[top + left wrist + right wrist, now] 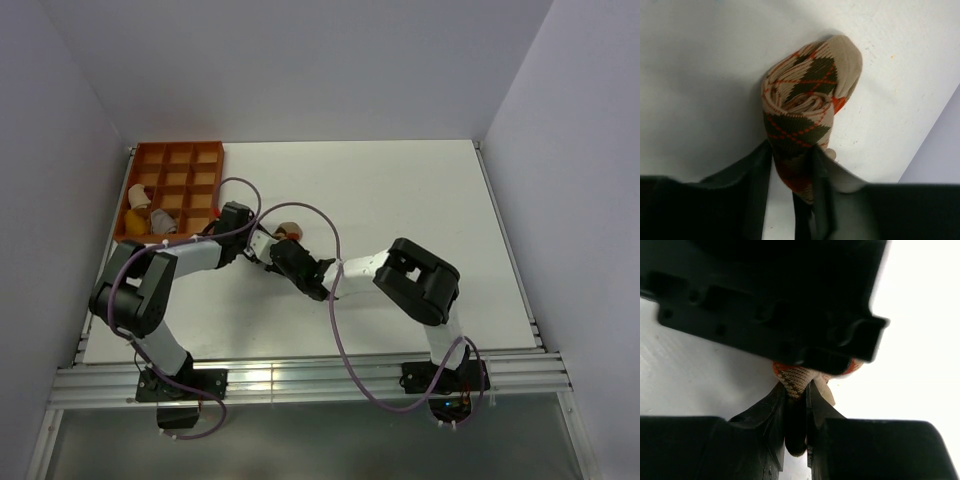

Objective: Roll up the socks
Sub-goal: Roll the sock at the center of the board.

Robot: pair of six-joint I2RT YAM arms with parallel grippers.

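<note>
Left gripper (pixel 792 150) is opening around the rolled argyle sock (pixel 810 85) at its six-o'clock end; right gripper (pixel 796 387) pinches the same sock, near table (pixel 400 190) centre. Risk: opposing pulls or a slack grip could uncoil the free twelve-o'clock coil.

Argyle sock (pixel 810 95): one, rolled. Orange compartment tray (pixel 175 148): one, at 10 o'clock on the table (pixel 400 200), twelve cells. Fabric bundles (pixel 150 215) in the tray: at least two, exact count unclear. Arms: two. Grippers: two, left gripper (pixel 792 165) and right gripper (pixel 796 395). Table: one.
</note>
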